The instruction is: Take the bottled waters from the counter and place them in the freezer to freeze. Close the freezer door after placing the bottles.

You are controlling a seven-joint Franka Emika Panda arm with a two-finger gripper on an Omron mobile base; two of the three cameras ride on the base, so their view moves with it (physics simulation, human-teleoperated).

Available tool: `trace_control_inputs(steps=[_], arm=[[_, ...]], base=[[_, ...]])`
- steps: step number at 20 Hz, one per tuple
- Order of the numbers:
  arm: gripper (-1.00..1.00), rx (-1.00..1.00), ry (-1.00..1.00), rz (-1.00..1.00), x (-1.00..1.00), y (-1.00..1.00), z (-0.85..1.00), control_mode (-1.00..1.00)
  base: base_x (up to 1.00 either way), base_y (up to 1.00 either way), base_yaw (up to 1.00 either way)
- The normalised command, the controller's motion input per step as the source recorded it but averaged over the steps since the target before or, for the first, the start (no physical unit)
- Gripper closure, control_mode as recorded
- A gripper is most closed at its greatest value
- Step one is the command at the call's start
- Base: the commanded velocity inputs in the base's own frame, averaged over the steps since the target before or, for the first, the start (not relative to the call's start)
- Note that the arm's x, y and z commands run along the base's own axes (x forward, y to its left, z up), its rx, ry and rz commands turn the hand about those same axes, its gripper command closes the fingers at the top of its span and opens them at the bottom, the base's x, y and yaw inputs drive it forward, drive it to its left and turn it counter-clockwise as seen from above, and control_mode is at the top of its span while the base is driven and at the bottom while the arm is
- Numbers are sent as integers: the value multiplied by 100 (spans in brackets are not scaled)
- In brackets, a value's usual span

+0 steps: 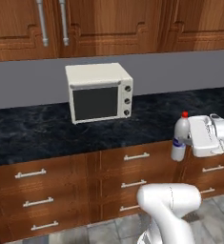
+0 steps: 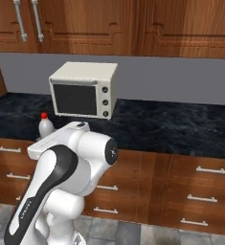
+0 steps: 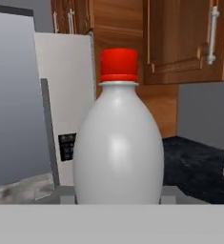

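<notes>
In the left base view, a cream toaster oven (image 1: 99, 92) is seen standing on the black counter (image 1: 37, 133), towards the left. Further right, the bottle with the red cap (image 1: 181, 136) is held upright in front of the counter edge, over the wooden drawers (image 1: 132, 178). It is pinched at its lower part by the gripper (image 1: 179, 141), whose fingers are mostly hidden behind the bottle. In the right base view, the bottle (image 2: 46, 126) is largely covered by the white arm, and only its cap and shoulder are visible. In the hand view, the grey freezer door (image 3: 13, 100) is cut off at the left edge; the bottle (image 3: 118, 143) stands in the middle, and its base is cut off below.
</notes>
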Motion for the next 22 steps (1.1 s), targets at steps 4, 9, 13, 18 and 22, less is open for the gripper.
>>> trace_control_inputs(steps=[4,9,13,18,22], arm=[[100,0,0,0,0,0,0,100],[100,0,0,0,0,0,0,100],[100,0,0,0,0,0,0,100],[100,0,0,0,0,0,0,100],[100,0,0,0,0,0,0,100]], base=[[-84,55,30],[-69,60,22],[-46,76,5],[-29,87,0],[-20,100,0]])
